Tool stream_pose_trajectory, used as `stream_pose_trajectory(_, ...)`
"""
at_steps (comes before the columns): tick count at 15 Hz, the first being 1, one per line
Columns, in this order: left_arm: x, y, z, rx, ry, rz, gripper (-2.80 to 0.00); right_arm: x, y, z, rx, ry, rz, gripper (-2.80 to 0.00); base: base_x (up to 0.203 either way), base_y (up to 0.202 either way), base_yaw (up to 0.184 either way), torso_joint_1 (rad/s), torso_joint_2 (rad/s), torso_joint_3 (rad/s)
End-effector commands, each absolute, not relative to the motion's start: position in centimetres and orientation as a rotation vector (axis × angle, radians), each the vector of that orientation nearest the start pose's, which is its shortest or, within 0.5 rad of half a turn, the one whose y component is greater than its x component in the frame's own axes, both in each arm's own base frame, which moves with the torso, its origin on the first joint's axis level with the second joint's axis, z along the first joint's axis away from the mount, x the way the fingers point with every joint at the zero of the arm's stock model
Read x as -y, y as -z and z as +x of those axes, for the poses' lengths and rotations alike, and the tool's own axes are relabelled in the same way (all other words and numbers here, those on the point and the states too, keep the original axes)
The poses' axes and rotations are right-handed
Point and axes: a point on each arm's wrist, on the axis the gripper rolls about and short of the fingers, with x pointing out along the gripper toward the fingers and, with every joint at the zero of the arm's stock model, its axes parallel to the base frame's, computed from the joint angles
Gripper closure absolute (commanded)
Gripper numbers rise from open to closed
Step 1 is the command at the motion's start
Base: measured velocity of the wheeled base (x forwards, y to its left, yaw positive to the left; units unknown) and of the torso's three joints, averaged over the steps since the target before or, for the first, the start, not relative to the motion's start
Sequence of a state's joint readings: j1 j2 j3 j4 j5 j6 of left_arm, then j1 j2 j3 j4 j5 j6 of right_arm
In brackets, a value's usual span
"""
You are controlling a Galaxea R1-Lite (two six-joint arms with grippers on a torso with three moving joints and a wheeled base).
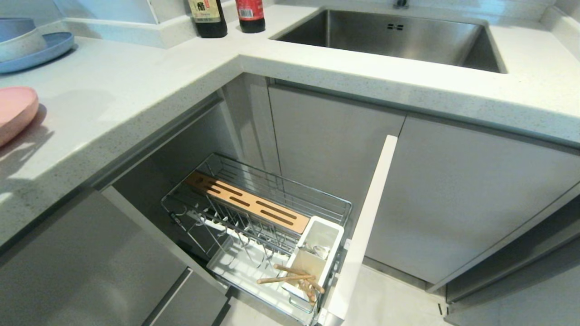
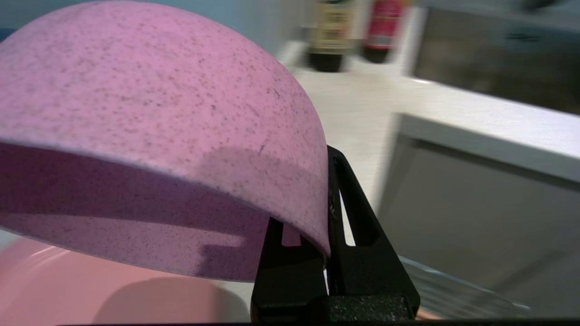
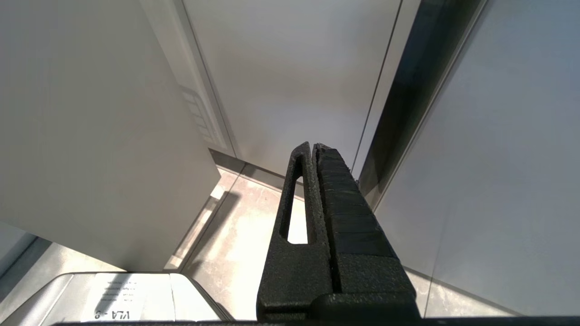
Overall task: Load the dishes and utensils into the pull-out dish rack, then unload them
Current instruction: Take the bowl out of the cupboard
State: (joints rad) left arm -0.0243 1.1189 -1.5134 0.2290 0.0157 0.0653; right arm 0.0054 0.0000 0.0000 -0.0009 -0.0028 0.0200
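Note:
In the left wrist view my left gripper [image 2: 322, 203] is shut on the rim of the small pink bowl [image 2: 149, 113], one finger inside and one outside. The bowl hangs tilted above the pink plate [image 2: 54, 290], which lies on the counter at the far left [image 1: 13, 113]. Below the counter the pull-out dish rack [image 1: 272, 190] stands drawn out. Its white utensil cup [image 1: 333, 235] holds the wooden chopsticks [image 1: 290, 276] and a shiny spoon [image 1: 319, 250]. My right gripper [image 3: 312, 147] is shut on nothing and hangs low beside the cabinet fronts. Neither arm shows in the head view.
A blue plate with stacked bowls [image 1: 41, 50] sits at the counter's back left. Two dark bottles [image 1: 208, 18] stand by the steel sink [image 1: 394, 36]. The rack's white front panel [image 1: 367, 222] juts out to the right of the basket. A slotted wooden strip [image 1: 247, 203] runs along the rack.

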Motion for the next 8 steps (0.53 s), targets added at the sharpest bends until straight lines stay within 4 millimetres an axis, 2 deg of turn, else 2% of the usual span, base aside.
stream_pose_trajectory(1, -1.5, -42.7, 6.6, 0.209, -0.205, 0.099, 0.00, 0.0, -7.5, -2.3, 0.000, -0.004, 0.020, 0.00, 0.000, 0.000, 0.000, 0.000, 0.00, 0.000)
stream_pose_trajectory(4, -2.1, -42.5, 4.0, 0.200, -0.439, 0.152, 0.00, 0.0, -7.5, -2.3, 0.000, -0.004, 0.020, 0.00, 0.000, 0.000, 0.000, 0.000, 0.00, 0.000)
stream_pose_trajectory(7, -2.3, -41.9, 3.0, 0.117, -0.590, 0.184, 0.00, 0.0, -7.5, -2.3, -0.001, -0.004, 0.020, 0.00, 0.000, 0.000, 0.000, 0.000, 0.00, 0.000)
stream_pose_trajectory(8, -2.4, -41.5, 2.9, 0.053, -0.588, 0.188, 0.00, 0.0, -7.5, -2.3, 0.000, -0.005, 0.020, 0.00, 0.000, 0.000, 0.000, 0.000, 0.00, 0.000)
